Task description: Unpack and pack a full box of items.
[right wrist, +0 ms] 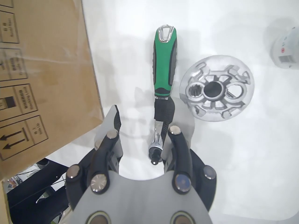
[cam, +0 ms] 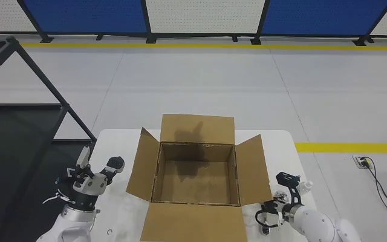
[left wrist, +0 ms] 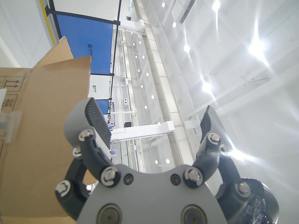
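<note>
Three items sit out on the desk (right wrist: pixel 210 12) just right of the box (cam: pixel 196 129): a green-handled ratchet (right wrist: pixel 164 66), a round metal hub part (right wrist: pixel 216 91) right beside it, and a small white thing (right wrist: pixel 286 50) a bit further off that I can't make out. From the top view the box is open with all four flaps splayed, and nothing shows inside. So I'd say your unpacking half looks done and the packing half hasn't started. Everything you see out there has to go in.

The ratchet lies flat, its long axis lined up with the right gripper (right wrist: pixel 144 122). The green handle points away from the wrist and the square drive end is tucked in between the fingers. Those fingers are spread apart, straddling the head end, not clamped on it. The left gripper (left wrist: pixel 151 108) is on the other side of the box, aimed up at the ceiling, fingers wide apart with nothing in them.
</note>
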Robot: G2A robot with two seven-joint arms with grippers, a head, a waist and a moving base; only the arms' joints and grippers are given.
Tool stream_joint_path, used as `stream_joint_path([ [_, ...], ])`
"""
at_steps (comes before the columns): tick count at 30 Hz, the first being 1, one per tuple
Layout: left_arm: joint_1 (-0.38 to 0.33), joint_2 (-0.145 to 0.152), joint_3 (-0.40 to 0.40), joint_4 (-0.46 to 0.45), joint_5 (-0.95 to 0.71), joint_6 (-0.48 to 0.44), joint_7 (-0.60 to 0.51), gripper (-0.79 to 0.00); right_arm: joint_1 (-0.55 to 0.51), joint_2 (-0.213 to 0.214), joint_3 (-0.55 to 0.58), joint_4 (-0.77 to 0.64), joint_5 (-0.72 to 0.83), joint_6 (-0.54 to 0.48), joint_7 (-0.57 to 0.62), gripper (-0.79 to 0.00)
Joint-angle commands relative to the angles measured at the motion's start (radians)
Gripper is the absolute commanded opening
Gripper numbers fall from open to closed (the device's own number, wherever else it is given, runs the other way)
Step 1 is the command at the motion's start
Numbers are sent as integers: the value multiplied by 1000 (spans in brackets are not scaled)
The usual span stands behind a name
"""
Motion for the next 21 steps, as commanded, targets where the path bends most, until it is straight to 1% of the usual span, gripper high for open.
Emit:
stream_joint_path([
  [1,-1,0,-1,0,0,0,-2,0,-21,1,12,-39,36,-15,-19,-369],
  [2,-2,0,-1,0,0,0,-3,0,-30,1,16,-53,51,-21,-31,-376],
  [3,-2,0,-1,0,-2,1,-3,0,-36,2,14,-63,57,-27,-40,-360],
  [4,-2,0,-1,-1,-2,2,-4,0,-39,2,9,-68,53,-29,-47,-369],
  [8,-3,1,-1,-3,-1,2,-8,0,-25,1,-22,-71,66,-23,-98,-363],
  [10,-2,1,-2,-4,-2,2,-6,0,-10,0,-39,-59,73,-22,-119,-394],
  [12,0,1,-4,-5,0,0,-6,0,11,-1,-60,-36,80,-21,-136,-403],
  [17,9,1,-14,-11,-2,-5,-1,0,80,-4,-120,37,80,-28,-140,-397],
  [21,15,2,-21,-16,-4,-9,4,0,117,-4,-146,72,90,-37,-143,-394],
])
